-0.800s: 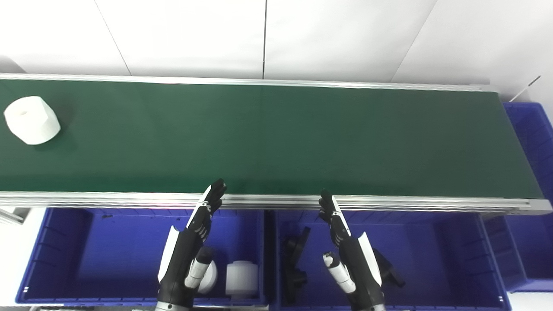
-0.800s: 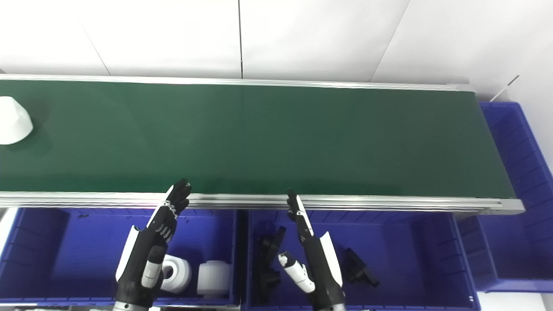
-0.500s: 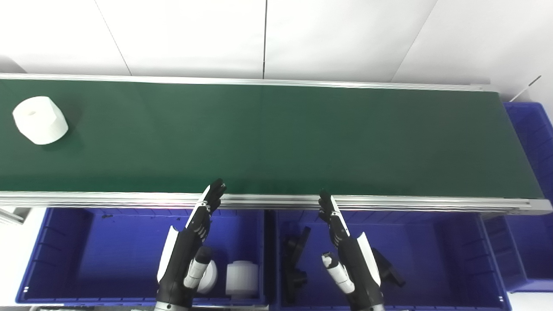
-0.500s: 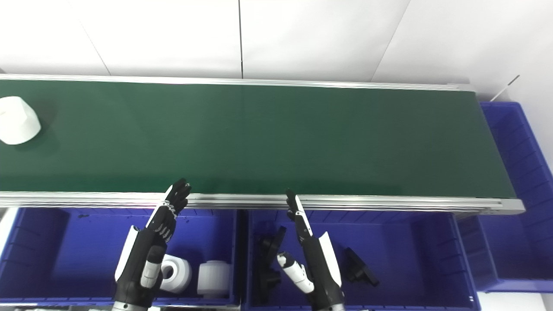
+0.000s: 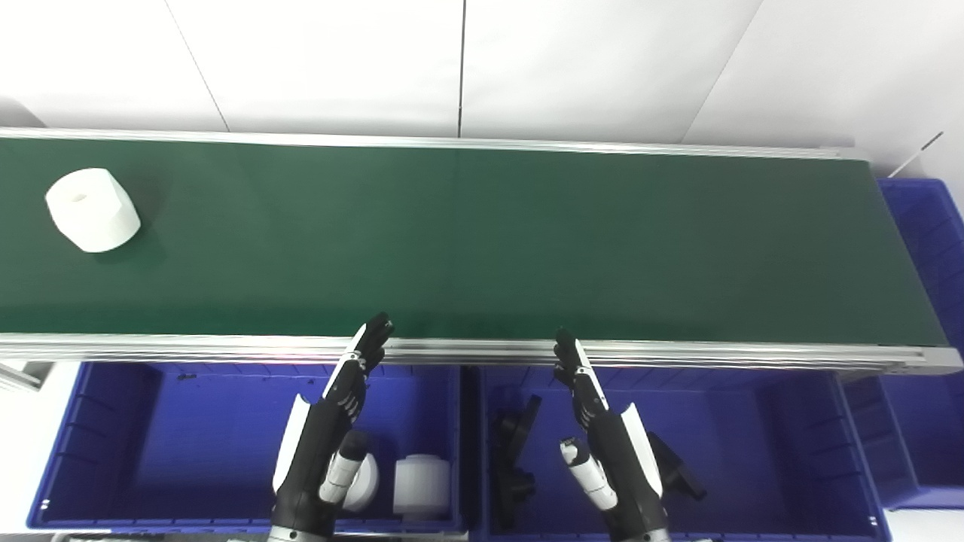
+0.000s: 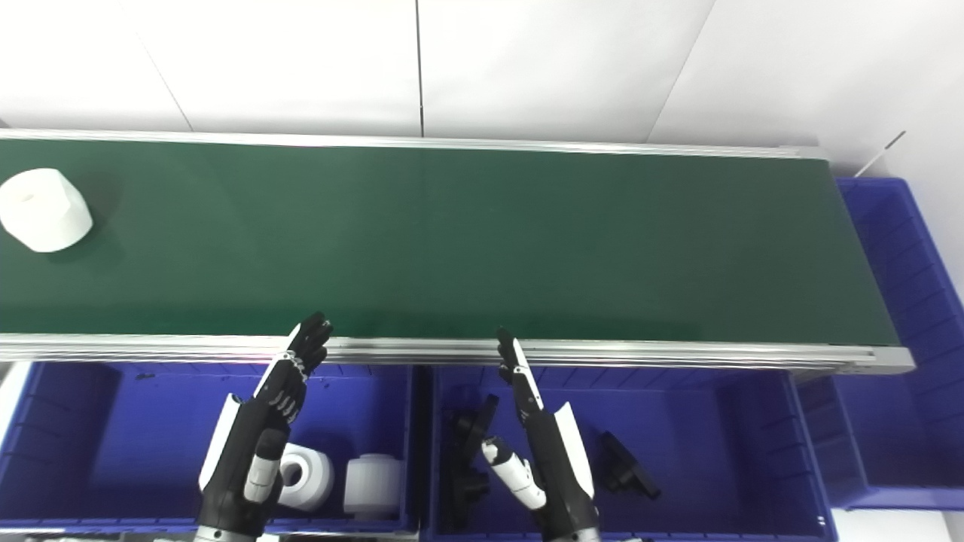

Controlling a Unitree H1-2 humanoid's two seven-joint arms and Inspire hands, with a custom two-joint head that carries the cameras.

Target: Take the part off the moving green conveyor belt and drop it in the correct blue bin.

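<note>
A white part (image 5: 92,209) sits near the far-left end of the green conveyor belt (image 5: 482,241), well apart from both hands. The left hand (image 5: 325,440) and right hand (image 5: 606,452) hover over the blue bins at the belt's near edge, fingers (image 5: 374,340) straight and close together, holding nothing. The left blue bin (image 5: 98,444) already holds two white pieces (image 5: 422,485), the right blue bin (image 5: 791,444) black ones (image 5: 516,452), so I'd judge the left bin is where this part belongs. To do the waiting well, the left hand should probably stay low and open until the part draws level, then reach across the near rail and close around its sides rather than chase it. Compared with the earlier frames, the part has ridden further in from the left end; the hands have barely stirred, the right one edging very slightly.
</note>
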